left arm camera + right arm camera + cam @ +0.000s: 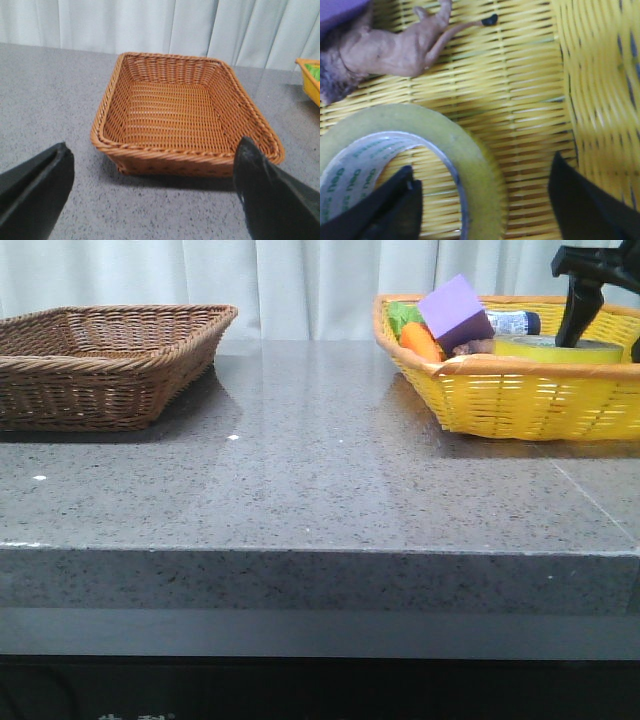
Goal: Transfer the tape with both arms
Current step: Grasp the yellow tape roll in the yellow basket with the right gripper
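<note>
The tape [555, 349], a wide yellow roll with a white core and green print, lies flat in the yellow basket [530, 395] at the right. My right gripper [580, 325] reaches down into that basket. In the right wrist view the gripper [482, 200] is open, one finger inside the roll's core and the other outside, straddling the wall of the tape [475, 165]. My left gripper [152, 192] is open and empty above the table, in front of the brown wicker basket [180, 112]. The left arm is out of the front view.
The brown wicker basket [100, 360] stands at the back left. The yellow basket also holds a purple block [455, 308], an orange carrot [420, 340], something green [403, 315] and a brown toy animal [395, 45]. The grey stone table [320, 470] has a front edge [320, 552].
</note>
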